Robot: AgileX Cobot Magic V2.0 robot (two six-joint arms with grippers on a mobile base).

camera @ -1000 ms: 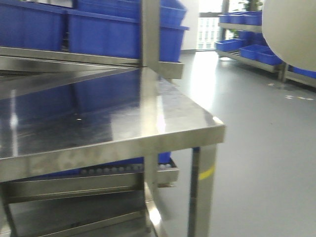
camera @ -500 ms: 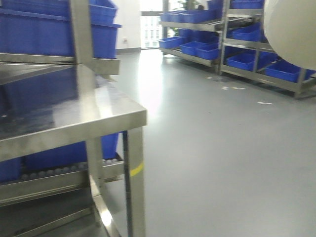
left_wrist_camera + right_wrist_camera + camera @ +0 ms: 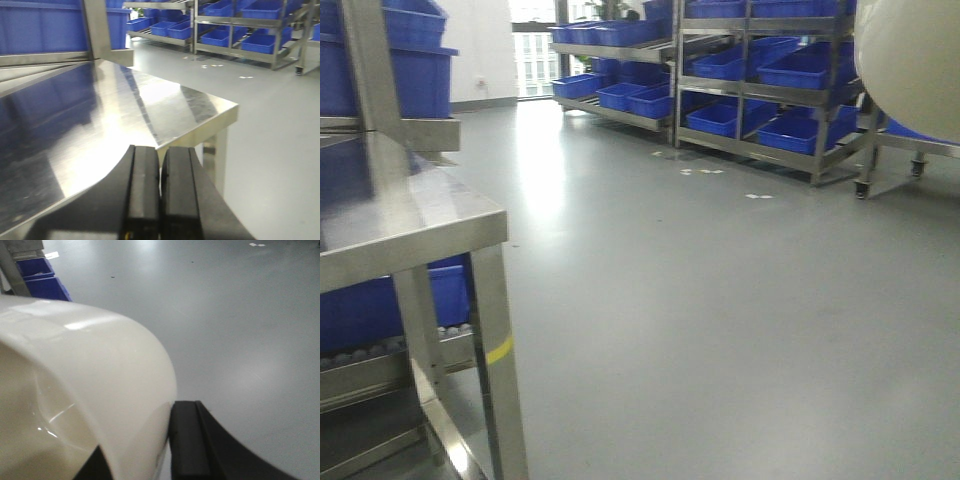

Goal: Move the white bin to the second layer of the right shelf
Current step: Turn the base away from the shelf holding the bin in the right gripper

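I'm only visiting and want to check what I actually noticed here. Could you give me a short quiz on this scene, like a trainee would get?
1. True or false: the left gripper is holding the white bin.
2. What fills the steel racks across the floor? A) blue crates B) cardboard boxes C) paint cans
3. Fill in: the right gripper is clamped on the white bin's ____.

Key: 1 false, its fingers are shut on nothing; 2 A; 3 rim.
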